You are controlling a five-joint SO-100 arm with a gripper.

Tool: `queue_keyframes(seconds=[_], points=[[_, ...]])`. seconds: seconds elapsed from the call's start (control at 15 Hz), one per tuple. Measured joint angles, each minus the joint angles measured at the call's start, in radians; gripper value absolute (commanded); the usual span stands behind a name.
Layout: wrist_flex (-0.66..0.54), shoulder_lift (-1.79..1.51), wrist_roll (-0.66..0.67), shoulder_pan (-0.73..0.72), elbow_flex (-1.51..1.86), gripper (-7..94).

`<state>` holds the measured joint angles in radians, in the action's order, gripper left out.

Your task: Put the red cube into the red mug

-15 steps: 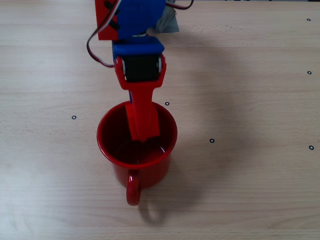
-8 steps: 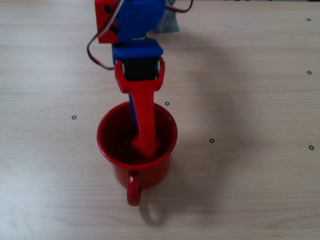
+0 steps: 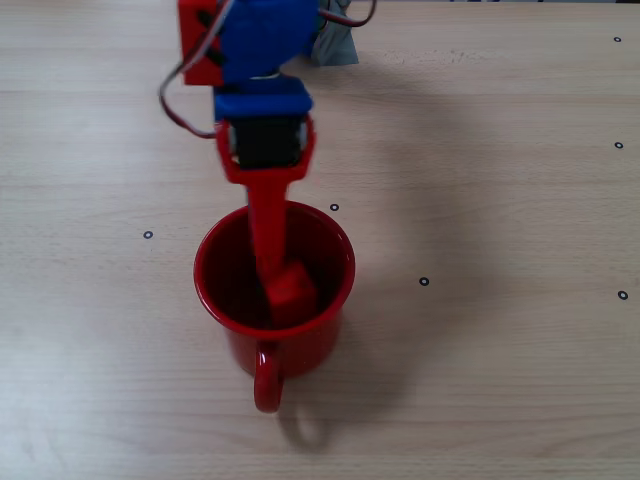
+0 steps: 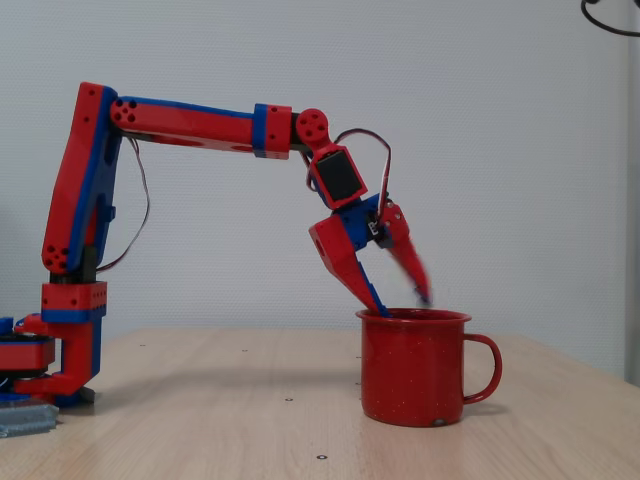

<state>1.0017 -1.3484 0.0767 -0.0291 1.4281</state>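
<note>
Your gripper stands partly open over the red mug, so the red cube lies dropped inside.

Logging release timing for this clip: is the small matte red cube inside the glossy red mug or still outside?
Inside. The small matte red cube lies within the glossy red mug's rim, beside the open gripper.

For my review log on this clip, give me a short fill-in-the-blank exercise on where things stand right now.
1. The red cube lies inside the red ____.
2. In the side fixed view, the gripper has its fingers spread ____ above the rim.
3. The mug's handle points ____ in that side view.
4. The mug stands on a ____ table.

Missing words: mug; open; right; wooden
</note>
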Motion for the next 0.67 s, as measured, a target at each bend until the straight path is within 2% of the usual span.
queue_keyframes(seconds=[0.47, 0.67], points=[[0.002, -0.008, -0.063, 0.003, -0.005, 0], [0.018, -0.152, -0.064, 0.006, -0.008, 0]])
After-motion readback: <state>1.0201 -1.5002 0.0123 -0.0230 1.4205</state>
